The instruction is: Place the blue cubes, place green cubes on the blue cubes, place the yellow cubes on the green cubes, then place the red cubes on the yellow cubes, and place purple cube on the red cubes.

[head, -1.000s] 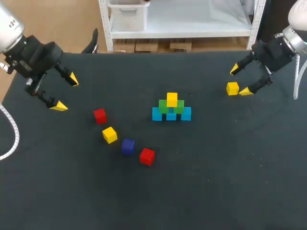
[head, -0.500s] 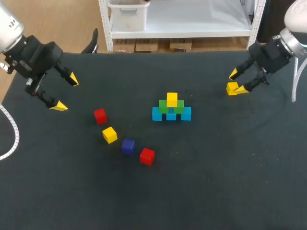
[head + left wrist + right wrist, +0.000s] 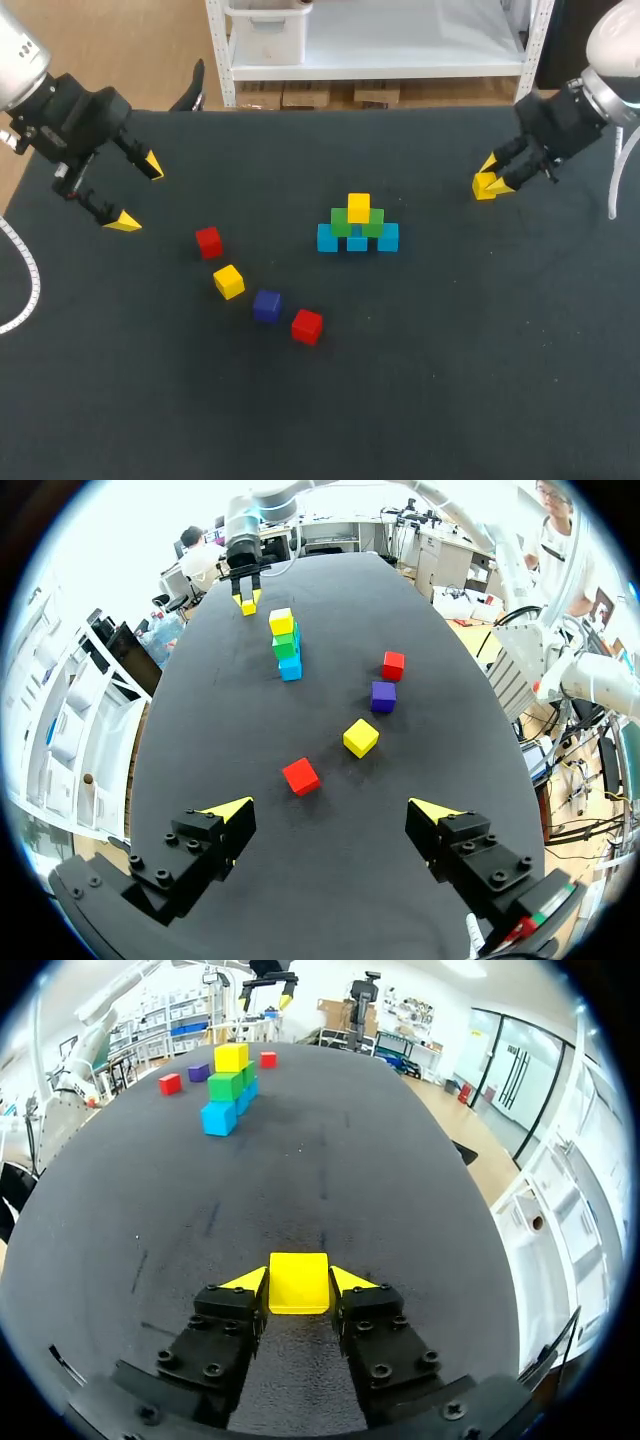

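My right gripper clamped on a yellow cube near the table's far right edge, my left gripper spread wide near the far left corner

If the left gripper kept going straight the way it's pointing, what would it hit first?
Probably the nearer red cube, lying ahead in line with the gap between the open fingers of the left gripper; the yellow cube lies beyond it. Its height is hard to judge.

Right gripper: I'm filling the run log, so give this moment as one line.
right gripper: shut on yellow cube | left gripper: open, empty | stack: blue, green, one yellow
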Robot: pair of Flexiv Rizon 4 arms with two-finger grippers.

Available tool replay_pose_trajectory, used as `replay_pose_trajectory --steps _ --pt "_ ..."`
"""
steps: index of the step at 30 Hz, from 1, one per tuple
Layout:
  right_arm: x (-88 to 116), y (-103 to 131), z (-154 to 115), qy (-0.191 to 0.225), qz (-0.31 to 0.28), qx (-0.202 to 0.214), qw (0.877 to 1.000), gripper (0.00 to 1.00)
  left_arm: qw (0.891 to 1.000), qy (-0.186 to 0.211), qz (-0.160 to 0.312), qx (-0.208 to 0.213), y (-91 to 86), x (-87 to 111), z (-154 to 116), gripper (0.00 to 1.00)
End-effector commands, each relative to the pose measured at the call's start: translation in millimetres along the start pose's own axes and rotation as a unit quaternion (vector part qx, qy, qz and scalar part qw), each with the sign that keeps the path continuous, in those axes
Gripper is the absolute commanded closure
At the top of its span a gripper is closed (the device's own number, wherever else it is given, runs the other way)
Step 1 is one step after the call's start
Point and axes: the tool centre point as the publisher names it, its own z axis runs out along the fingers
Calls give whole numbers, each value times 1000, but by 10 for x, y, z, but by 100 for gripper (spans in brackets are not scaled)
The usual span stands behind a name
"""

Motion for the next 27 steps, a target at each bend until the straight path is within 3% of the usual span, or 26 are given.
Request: replay_pose_trajectory --steps 1,11,17,27 --pt "-23 71 -9 4 0 9 1000 100 1000 0 1 -1 -7 6 -1 0" --pt "-220 109 -124 3 6 23 1000 100 1000 0 1 -1 -7 6 -1 0" --pt "-510 204 -211 -2 54 54 997 100 1000 0 1 -1 -7 6 -1 0" --pt "-993 421 20 -18 85 73 994 100 1000 0 1 -1 -7 6 -1 0"
